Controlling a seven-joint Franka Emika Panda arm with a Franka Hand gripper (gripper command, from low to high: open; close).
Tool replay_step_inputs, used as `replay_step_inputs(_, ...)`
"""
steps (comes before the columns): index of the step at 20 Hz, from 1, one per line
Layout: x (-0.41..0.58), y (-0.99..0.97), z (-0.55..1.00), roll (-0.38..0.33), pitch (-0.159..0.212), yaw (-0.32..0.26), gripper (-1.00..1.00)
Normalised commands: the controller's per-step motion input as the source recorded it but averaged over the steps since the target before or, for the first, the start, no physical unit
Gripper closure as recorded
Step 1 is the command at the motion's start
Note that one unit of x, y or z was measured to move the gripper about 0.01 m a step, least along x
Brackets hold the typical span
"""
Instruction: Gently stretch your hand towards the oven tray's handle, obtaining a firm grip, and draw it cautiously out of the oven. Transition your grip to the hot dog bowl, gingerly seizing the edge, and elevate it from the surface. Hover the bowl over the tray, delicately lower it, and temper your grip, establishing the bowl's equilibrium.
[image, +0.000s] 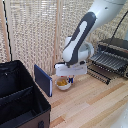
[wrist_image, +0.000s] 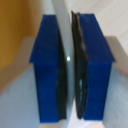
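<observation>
- Gripper (image: 67, 78) down over small round white bowl (image: 63, 84); blue fingers (wrist_image: 47, 65) pinch its thin rim.
- Wire tray (image: 107, 61) juts from boxy oven (image: 116, 47).

The end effector (image: 70, 76) hides little of the bowl (image: 63, 83). The oven (image: 113, 56) is cut by the exterior view's right edge. The wrist view is blurred.

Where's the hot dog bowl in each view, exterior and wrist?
Exterior view: the hot dog bowl sits on the wooden table, low centre, directly under the gripper, between the blue panel and the oven tray.
Wrist view: a pale sheet-like edge runs between the blue finger pads; likely the bowl's rim, but too blurred to confirm.
Shared landmark: the gripper itself.
</observation>
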Motion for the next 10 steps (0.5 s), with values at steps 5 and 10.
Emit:
replay_step_inputs(5, 0.462, 0.13, 0.54, 0.085, -0.002, -0.103, 1.00)
replay_step_inputs(10, 0.568, 0.12, 0.61, -0.021, -0.014, -0.137, 1.00)
